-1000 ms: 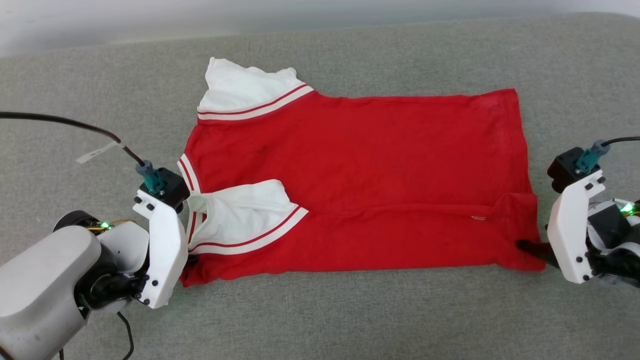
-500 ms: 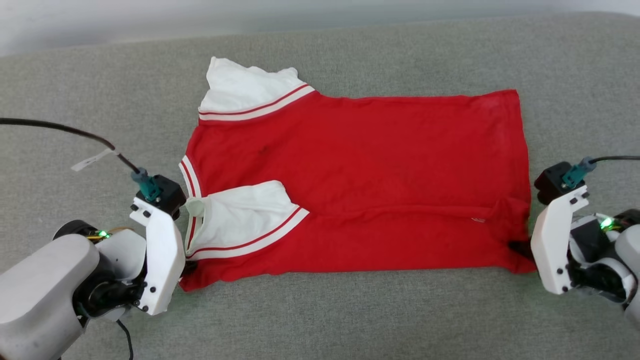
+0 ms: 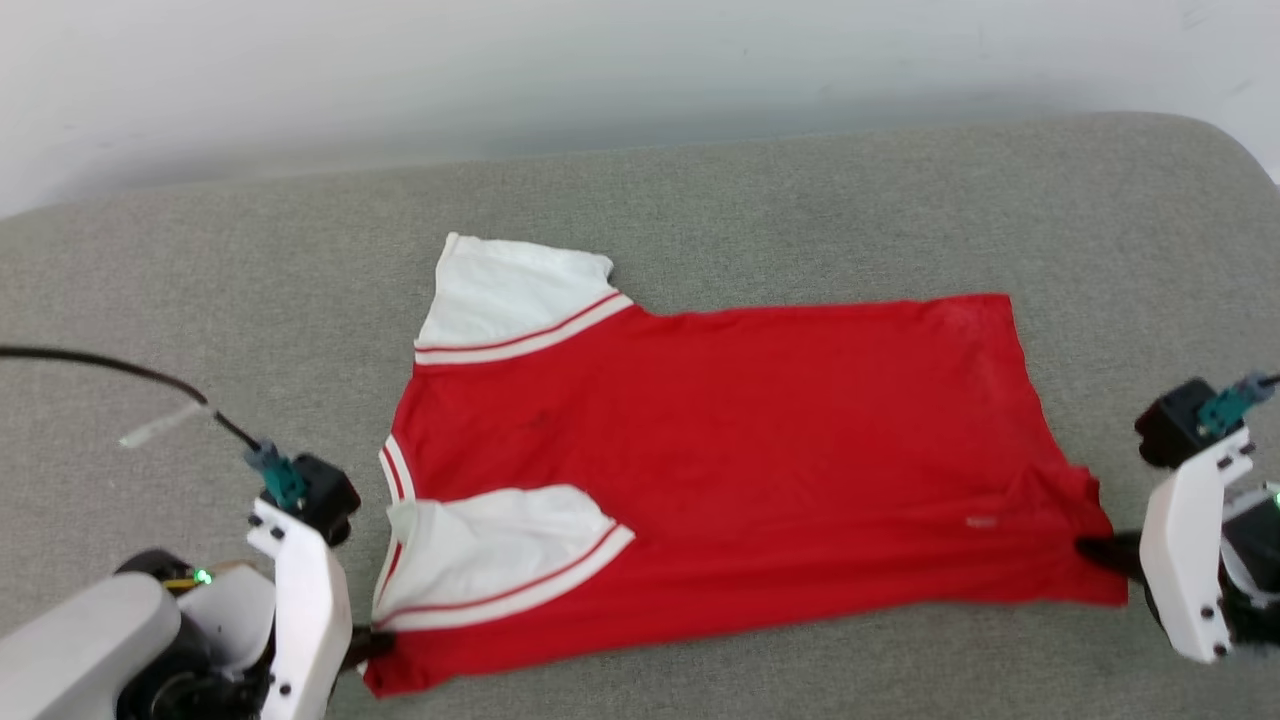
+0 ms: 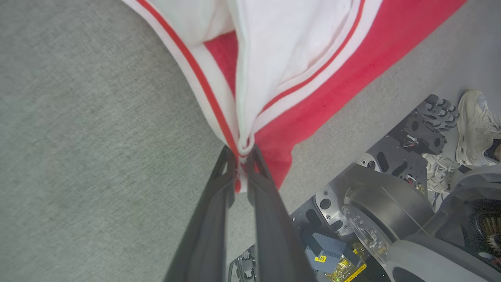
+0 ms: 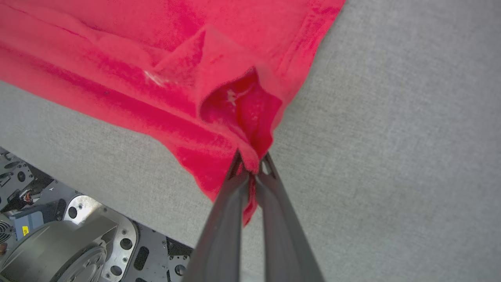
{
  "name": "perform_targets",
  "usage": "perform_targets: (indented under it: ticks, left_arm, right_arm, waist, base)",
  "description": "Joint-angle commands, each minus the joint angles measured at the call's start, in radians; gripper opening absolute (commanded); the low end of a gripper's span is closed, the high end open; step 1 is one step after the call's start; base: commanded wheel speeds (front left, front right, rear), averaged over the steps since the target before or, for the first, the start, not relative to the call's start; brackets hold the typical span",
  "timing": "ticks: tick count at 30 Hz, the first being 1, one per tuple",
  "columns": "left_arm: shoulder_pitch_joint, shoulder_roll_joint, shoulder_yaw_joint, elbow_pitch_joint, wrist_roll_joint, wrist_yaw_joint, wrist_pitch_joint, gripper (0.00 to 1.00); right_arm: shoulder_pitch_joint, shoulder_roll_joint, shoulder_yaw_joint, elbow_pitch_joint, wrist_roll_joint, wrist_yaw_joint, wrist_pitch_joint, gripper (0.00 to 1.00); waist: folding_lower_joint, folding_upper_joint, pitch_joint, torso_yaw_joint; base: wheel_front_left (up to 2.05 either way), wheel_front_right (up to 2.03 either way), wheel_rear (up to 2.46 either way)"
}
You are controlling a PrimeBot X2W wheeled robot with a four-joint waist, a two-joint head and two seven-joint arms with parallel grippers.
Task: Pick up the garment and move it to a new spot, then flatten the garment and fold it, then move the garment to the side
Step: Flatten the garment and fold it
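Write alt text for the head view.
A red shirt with white, stripe-trimmed sleeves lies spread on a grey fabric surface, the near sleeve folded onto its body. The left hand pinches its near left corner, the right hand its near right corner.

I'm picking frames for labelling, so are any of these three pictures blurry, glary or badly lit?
Head view: slightly smeared, the garment soft-edged and the cable tag blurred; even light, no glare. Left wrist view: crisp around the left gripper, no glare. Right wrist view: red cloth at the right gripper grainy and heavily saturated.
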Motion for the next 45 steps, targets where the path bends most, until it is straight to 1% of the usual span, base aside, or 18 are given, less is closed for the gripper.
perform_targets:
  ticks: [1,4,9,10,11,12,13,16,20,24,27,30,33,36,38,40,43,45]
  left_arm:
    - [0.03,0.014,-0.009,-0.014,-0.003,0.011,-0.003,0.0]
    - [0.062,0.02,-0.021,-0.028,-0.003,0.024,-0.012,0.0]
    - [0.093,0.003,-0.04,-0.01,0.005,0.036,-0.025,0.0]
    - [0.094,0.0,-0.042,-0.004,0.008,0.036,-0.027,0.0]
    - [0.094,-0.002,-0.043,0.003,0.015,0.039,-0.032,0.01]
    - [0.089,-0.003,-0.039,0.007,0.02,0.04,-0.041,0.73]
    - [0.084,-0.005,-0.033,0.011,0.02,0.041,-0.05,1.0]
    - [0.07,0.001,-0.023,0.014,0.026,0.037,-0.063,1.0]
    - [0.041,0.025,-0.003,0.002,0.05,0.038,-0.082,1.0]
    - [-0.005,0.044,0.03,-0.012,0.088,0.049,-0.119,1.0]
    - [-0.04,0.051,0.06,-0.009,0.118,0.063,-0.161,1.0]
    - [-0.088,0.05,0.092,0.003,0.153,0.078,-0.201,1.0]
    - [-0.132,0.033,0.121,0.024,0.174,0.093,-0.236,1.0]
    - [-0.187,0.023,0.158,0.046,0.162,0.092,-0.247,1.0]
    - [-0.222,0.019,0.174,0.062,0.157,0.084,-0.233,1.0]
    - [-0.268,0.013,0.19,0.076,0.156,0.08,-0.219,1.0]
    - [-0.336,0.01,0.201,0.096,0.169,0.073,-0.183,1.0]
    - [-0.385,-0.002,0.209,0.113,0.158,0.065,-0.147,1.0]
  right_arm:
    - [0.03,-0.02,0.01,-0.011,0.007,-0.001,0.013,0.0]
    - [0.054,-0.03,0.023,-0.021,0.001,-0.001,0.026,0.0]
    - [0.087,0.007,0.041,0.021,-0.014,-0.001,0.024,0.0]
    - [0.089,0.014,0.041,0.03,-0.017,-0.001,0.02,0.03]
    - [0.092,0.022,0.04,0.039,-0.019,-0.001,0.013,0.41]
    - [0.093,0.029,0.035,0.043,-0.018,-0.001,0.003,1.0]
    - [0.092,0.034,0.029,0.047,-0.016,-0.001,-0.008,1.0]
    - [0.082,0.032,0.019,0.047,-0.023,-0.001,-0.029,1.0]
    - [0.061,0.021,-0.004,0.019,-0.055,-0.001,-0.106,1.0]
    - [0.044,0.016,-0.051,-0.018,-0.113,-0.001,-0.232,1.0]
    - [0.039,0.041,-0.119,-0.02,-0.165,-0.001,-0.346,1.0]
    - [0.042,0.08,-0.21,-0.012,-0.231,-0.001,-0.456,1.0]
    - [0.065,0.135,-0.312,-0.012,-0.314,-0.001,-0.555,1.0]
    - [0.098,0.202,-0.432,-0.03,-0.398,-0.001,-0.638,1.0]
    - [0.132,0.253,-0.513,-0.057,-0.457,-0.001,-0.684,1.0]
    - [0.179,0.301,-0.573,-0.102,-0.516,-0.001,-0.708,1.0]
    - [0.24,0.371,-0.65,-0.187,-0.584,-0.001,-0.714,1.0]
    - [0.278,0.418,-0.694,-0.244,-0.623,-0.001,-0.708,1.0]
  waist:
    - [0.0,0.0,-0.004,-0.004]
    - [0.0,0.0,-0.002,-0.009]
    - [0.0,0.0,0.011,-0.013]
    - [0.0,0.0,0.013,-0.012]
    - [0.0,0.0,0.014,-0.011]
    - [0.0,0.0,0.014,-0.011]
    - [0.0,0.0,0.013,-0.01]
    - [0.0,0.0,0.009,-0.009]
    - [0.0,0.0,-0.006,-0.009]
    - [0.0,0.0,-0.014,-0.014]
    - [0.0,0.0,-0.01,-0.024]
    - [0.0,0.0,0.006,-0.037]
    - [0.0,0.0,0.03,-0.052]
    - [0.0,0.0,0.063,-0.067]
    - [0.0,0.0,0.089,-0.077]
    - [0.0,0.0,0.119,-0.085]
    - [0.0,0.0,0.167,-0.1]
    - [0.0,0.0,0.2,-0.109]
  base:
    - [0.0,0.0,0.0]
    - [0.0,0.0,0.0]
    - [0.0,0.0,0.0]
    - [0.0,0.0,0.0]
    - [0.0,0.0,0.0]
    - [0.0,0.0,0.0]
    - [0.0,0.0,0.0]
    - [0.0,0.0,0.0]
    - [0.0,0.0,0.0]
    - [0.0,0.0,0.0]
    - [0.0,0.0,0.0]
    - [0.0,0.0,0.0]
    - [0.0,0.0,0.0]
    - [0.0,0.0,0.0]
    - [0.0,0.0,0.0]
    - [0.0,0.0,0.0]
    - [0.0,0.0,0.0]
    - [0.0,0.0,0.0]
